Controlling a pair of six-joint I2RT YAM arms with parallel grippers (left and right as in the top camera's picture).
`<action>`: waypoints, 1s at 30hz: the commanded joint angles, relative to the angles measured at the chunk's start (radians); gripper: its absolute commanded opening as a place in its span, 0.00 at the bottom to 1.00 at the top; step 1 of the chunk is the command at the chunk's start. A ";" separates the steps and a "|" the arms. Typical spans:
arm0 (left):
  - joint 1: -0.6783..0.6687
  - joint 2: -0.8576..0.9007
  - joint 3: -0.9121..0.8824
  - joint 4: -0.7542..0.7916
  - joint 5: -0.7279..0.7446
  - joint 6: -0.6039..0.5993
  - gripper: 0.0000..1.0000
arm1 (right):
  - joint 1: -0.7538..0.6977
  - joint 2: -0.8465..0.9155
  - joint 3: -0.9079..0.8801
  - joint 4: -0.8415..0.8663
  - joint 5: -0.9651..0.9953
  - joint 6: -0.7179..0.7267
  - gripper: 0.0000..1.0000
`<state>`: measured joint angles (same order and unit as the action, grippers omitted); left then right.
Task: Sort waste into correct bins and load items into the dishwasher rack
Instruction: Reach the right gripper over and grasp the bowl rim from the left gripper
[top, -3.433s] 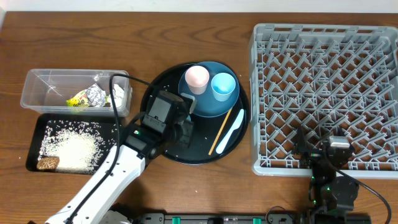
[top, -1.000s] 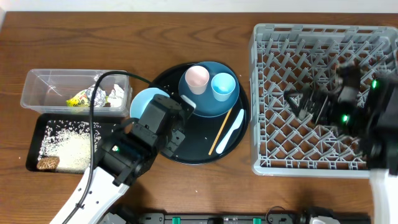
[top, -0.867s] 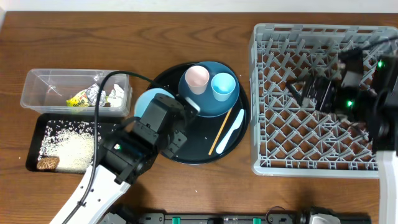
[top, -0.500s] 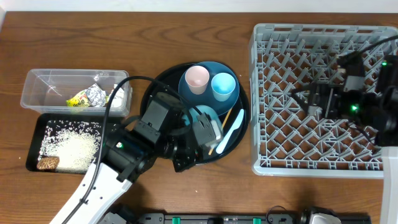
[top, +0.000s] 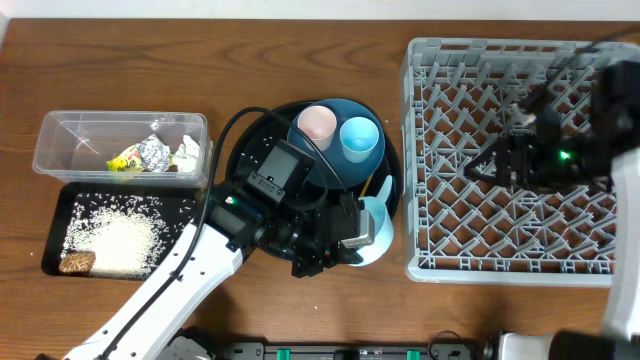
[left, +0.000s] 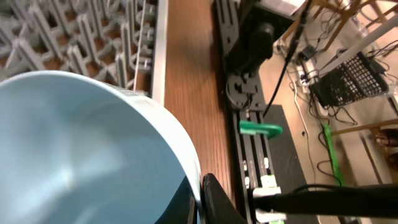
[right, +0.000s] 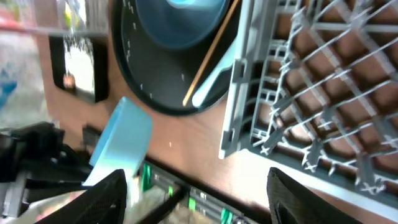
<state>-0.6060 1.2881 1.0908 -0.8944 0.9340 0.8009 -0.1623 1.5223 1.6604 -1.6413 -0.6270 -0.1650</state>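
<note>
Grey dishwasher rack (top: 500, 268) stands just right of your left hand (top: 350, 236), which is clamped on the pale blue bowl (top: 375, 230) beside the rack's left wall. Raise the bowl over that wall before tilting it between pegs. Your right hand (top: 490, 165), fingers apart and empty, hovers above the rack's middle, so aim for the free cells short of it.

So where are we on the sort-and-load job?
Waste looks sorted: foil ball, wrapper, paper in the clear tub; rice and brown lump in the black tray. In hand: left gripper holds the pale blue bowl near the rack, which holds nothing yet. Left: plate, pink cup, blue cup, chopstick, spoon on the round tray.
</note>
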 joint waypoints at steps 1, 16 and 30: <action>0.000 -0.013 0.014 0.011 0.063 0.041 0.06 | 0.061 0.069 0.027 -0.040 0.003 -0.070 0.66; -0.053 -0.015 0.014 0.047 -0.164 -0.075 0.06 | 0.333 0.142 0.027 0.097 0.195 0.086 0.58; -0.309 -0.016 0.014 0.092 -0.528 -0.180 0.06 | 0.498 0.145 0.027 0.180 0.279 0.089 0.54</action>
<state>-0.8909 1.2865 1.0908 -0.7990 0.5304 0.6502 0.3080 1.6608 1.6680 -1.4578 -0.3584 -0.0563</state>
